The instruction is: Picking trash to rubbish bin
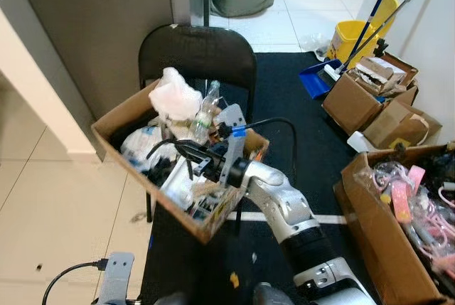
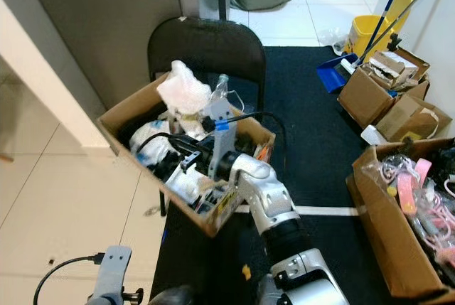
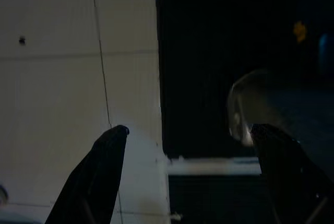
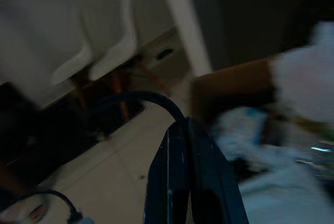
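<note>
Black curved-back chair [image 1: 197,52] holds a brown cardboard box [image 1: 114,129] stuffed with trash [image 1: 175,95]: crinkly white plastic, a clear bottle. Right gripper [image 1: 182,150] is over the box, fingers pressed together, pinching a thin black cable. Left gripper [image 3: 188,145] hangs spread wide, empty, over pale tile and black mat.

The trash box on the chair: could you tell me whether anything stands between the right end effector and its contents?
Nothing visible does. The right end effector is over the open box on the chair, its fingers together, with a white bag and a clear bottle lying just beyond it.
</note>
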